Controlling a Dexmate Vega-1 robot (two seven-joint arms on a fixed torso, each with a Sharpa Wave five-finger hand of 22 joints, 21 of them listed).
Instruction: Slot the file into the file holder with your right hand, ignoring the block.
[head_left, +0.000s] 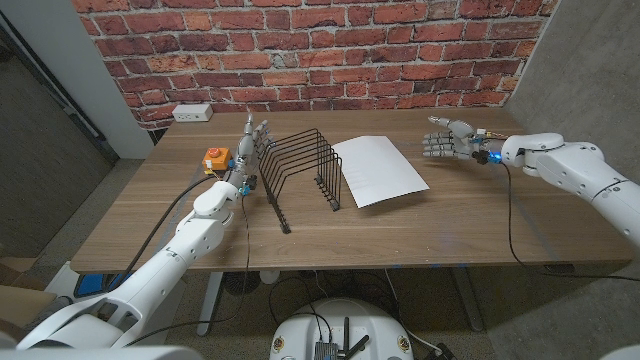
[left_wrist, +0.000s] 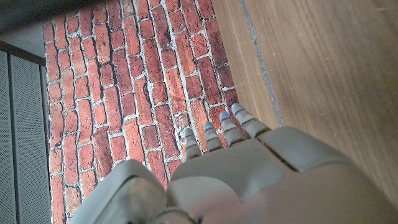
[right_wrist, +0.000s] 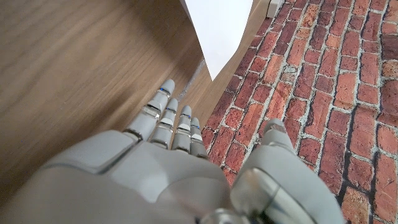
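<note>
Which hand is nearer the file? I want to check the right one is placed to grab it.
Right. The right hand hovers open just beyond the file's right edge; the left hand stands past the holder, beside the block.

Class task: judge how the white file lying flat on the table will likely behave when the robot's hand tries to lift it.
The white file looks thin and lies flat on the table, so it probably offers little edge to grip and may slide first. Being a broad sheet, it is likely light and could sag when lifted by one side.
</note>
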